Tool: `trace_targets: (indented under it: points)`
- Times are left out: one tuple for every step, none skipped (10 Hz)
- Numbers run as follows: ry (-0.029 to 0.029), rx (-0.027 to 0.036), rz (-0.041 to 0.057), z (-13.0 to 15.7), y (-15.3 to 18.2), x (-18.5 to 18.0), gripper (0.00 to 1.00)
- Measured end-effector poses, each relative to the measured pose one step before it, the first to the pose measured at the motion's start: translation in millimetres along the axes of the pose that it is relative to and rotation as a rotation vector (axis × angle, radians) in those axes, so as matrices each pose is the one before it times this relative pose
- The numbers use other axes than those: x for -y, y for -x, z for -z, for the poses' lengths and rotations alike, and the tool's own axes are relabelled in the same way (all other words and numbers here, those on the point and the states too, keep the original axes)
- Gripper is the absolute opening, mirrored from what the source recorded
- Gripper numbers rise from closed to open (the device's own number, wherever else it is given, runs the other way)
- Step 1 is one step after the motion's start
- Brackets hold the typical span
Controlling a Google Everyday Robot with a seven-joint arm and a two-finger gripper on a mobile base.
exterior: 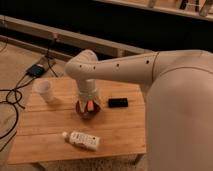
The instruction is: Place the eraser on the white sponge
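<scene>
The eraser, a small flat black block, lies on the wooden table towards its back right. My gripper hangs at the end of the white arm, pointing down over the dark round bowl, a little to the left of the eraser and apart from it. The arm's wrist covers the space just behind the bowl. The white sponge is hidden or out of view.
A white cup stands at the table's back left. A long white bottle lies on its side near the front edge. Cables and a dark box lie on the floor to the left. My large white body fills the right side.
</scene>
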Motion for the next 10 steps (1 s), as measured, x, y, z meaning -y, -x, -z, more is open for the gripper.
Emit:
trace_targets:
  points:
    - [-0.03989,-0.02229,0.06570,-2.70,7.45,25.42,0.65]
    - [-0.02339,-0.00870,0.04715,-1.27,3.70,9.44,0.65]
    - [-0.02901,-0.01326,0.05948,-2.35,3.55,10.27,0.65]
    - [-0.02775,-0.01733,0.06300,-3.65,2.07,10.55,0.65]
    - [-0.02350,-0.01818,0.05781,-5.11,0.75,9.31,0.65]
    - [-0.01758,-0.01343,0.04682,-4.46,0.85,6.94,0.65]
    - [-0.02498,-0.02187,0.07048,-10.32,0.28,13.44,0.65]
    - [-0.00735,-0.00720,0.02399,-4.20,-0.29,4.81,0.65]
    - [-0.00901,-0.00959,0.04202,-7.23,-0.83,7.72,0.65]
    - [-0.00605,-0.00536,0.03220,-5.92,-0.88,5.22,0.65]
